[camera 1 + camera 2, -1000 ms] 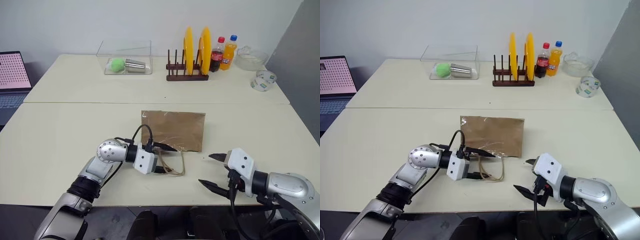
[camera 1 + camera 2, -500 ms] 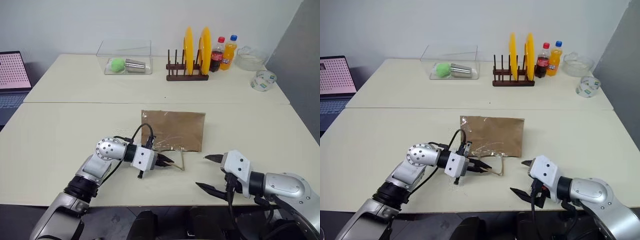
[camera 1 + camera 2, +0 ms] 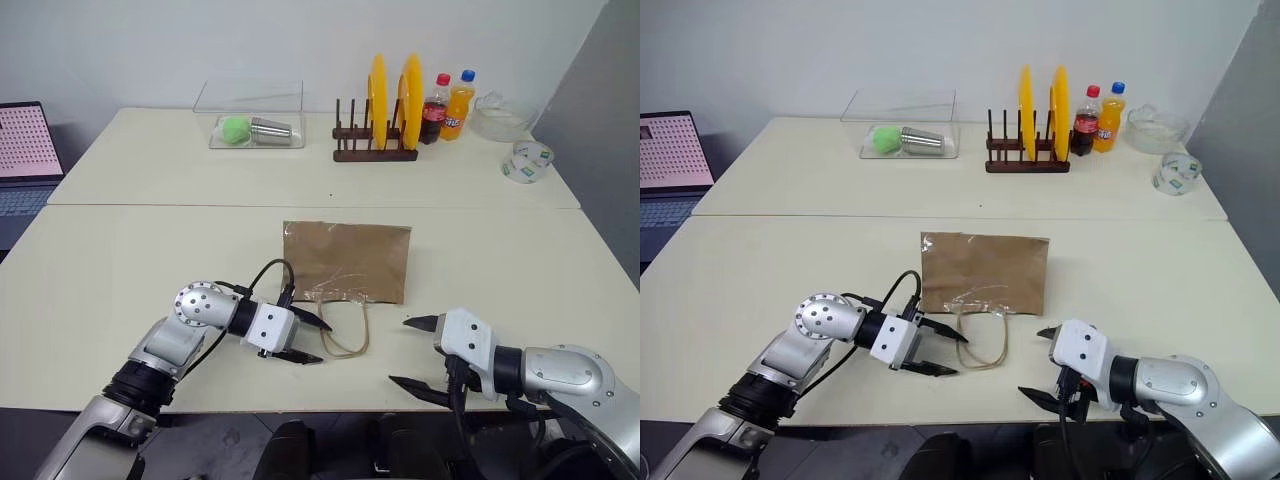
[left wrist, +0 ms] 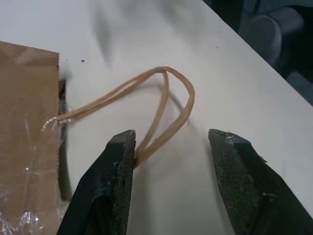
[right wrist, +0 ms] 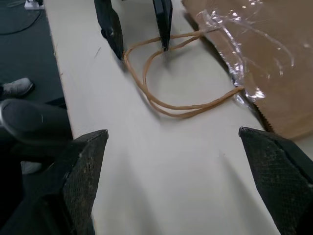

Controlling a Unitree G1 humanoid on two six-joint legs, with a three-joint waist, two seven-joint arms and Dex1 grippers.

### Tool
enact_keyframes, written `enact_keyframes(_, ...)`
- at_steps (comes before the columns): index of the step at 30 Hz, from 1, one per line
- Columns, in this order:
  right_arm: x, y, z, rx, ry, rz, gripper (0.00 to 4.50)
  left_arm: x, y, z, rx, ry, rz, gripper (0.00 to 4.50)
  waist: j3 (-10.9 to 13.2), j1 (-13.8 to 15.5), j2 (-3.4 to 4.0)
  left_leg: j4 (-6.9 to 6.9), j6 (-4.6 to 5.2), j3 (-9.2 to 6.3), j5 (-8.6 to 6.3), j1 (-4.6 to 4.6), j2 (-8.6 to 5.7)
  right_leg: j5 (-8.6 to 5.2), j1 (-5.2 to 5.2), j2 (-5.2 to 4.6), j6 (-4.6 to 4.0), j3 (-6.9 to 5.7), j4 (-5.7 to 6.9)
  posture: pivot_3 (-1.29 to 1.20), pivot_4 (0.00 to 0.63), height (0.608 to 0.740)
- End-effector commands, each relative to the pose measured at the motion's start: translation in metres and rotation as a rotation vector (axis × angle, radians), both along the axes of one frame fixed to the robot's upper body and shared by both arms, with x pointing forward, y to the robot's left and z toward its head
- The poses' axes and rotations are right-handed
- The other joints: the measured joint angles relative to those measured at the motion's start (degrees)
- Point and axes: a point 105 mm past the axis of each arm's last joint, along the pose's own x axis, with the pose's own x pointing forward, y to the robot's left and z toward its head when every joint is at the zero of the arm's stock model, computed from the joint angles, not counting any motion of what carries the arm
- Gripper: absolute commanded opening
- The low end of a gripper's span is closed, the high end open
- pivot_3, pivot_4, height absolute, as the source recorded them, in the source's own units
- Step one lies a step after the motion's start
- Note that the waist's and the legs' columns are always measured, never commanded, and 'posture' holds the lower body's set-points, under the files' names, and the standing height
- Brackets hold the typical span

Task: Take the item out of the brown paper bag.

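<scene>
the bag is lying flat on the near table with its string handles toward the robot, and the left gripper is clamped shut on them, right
Not quite. The left gripper is open, its fingers either side of the string handles, as the left wrist view shows. The brown paper bag does lie flat, handles toward the robot.

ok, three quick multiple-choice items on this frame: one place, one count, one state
1. The brown paper bag lies:
A. flat on the near table
B. inside the clear box
C. on the laptop

2. Yellow plates in the rack:
A. one
B. two
C. four

3. The left gripper is:
A. shut on the bag's handles
B. open beside the handles
C. inside the bag

Key:
1 A, the bag lies flat between the arms.
2 B, two upright discs stand in the rack.
3 B, its fingers stand apart at the handles, one loop crossing the tip of one finger, nothing gripped.
</scene>
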Motion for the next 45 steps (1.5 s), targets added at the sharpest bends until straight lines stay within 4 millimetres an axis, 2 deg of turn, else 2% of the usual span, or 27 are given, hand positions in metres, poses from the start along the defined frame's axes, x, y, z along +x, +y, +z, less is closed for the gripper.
enact_keyframes(1,0.001,0.003,0.007,-0.001,-0.038,0.044,4.5,0.005,-0.003,0.016,-0.052,-0.069,-0.006,2.5,0.0,0.01,0.0,0.0,0.0,0.0,0.0,0.0,0.0,0.0,0.0,0.0,0.0,0.0,-0.01,0.0,0.15,0.74)
enact_keyframes(12,0.003,0.005,0.009,0.004,-0.044,0.06,4.5,0.005,-0.019,0.014,-0.105,-0.095,-0.028,2.5,0.0,0.04,0.0,0.0,0.0,0.0,0.0,-0.01,0.0,0.0,0.0,0.0,0.0,0.0,-0.01,0.0,0.15,0.74)
enact_keyframes(24,0.003,0.004,0.008,-0.01,-0.035,0.052,4.5,0.012,-0.039,0.029,-0.191,-0.065,-0.014,2.5,0.0,0.03,0.0,0.0,0.0,-0.01,0.0,-0.01,0.0,0.0,0.0,0.01,0.01,-0.01,0.0,0.0,0.15,0.74)
enact_keyframes(32,0.007,0.004,0.013,-0.037,-0.087,0.08,4.5,0.02,-0.048,0.036,-0.233,-0.026,0.035,0.01,0.0,0.02,0.0,0.01,0.0,0.0,0.0,-0.01,0.0,0.0,0.0,0.01,0.01,0.0,0.01,0.0,0.15,0.74)
enact_keyframes(40,-0.003,0.006,0.019,-0.057,-0.072,0.162,4.5,0.051,-0.054,0.068,-0.354,-0.079,0.17,0.01,0.0,0.07,-0.01,0.04,0.0,-0.03,0.0,-0.04,-0.02,0.01,0.01,0.01,0.02,0.0,0.01,0.0,0.15,0.74)
enact_keyframes(45,0.003,0.017,0.016,-0.116,-0.148,0.235,4.5,0.062,-0.058,0.085,-0.419,-0.058,0.23,0.01,0.0,-0.05,-0.01,0.04,0.0,-0.02,0.0,-0.02,-0.02,0.01,0.0,0.03,0.02,0.0,0.01,0.0,0.15,0.74)
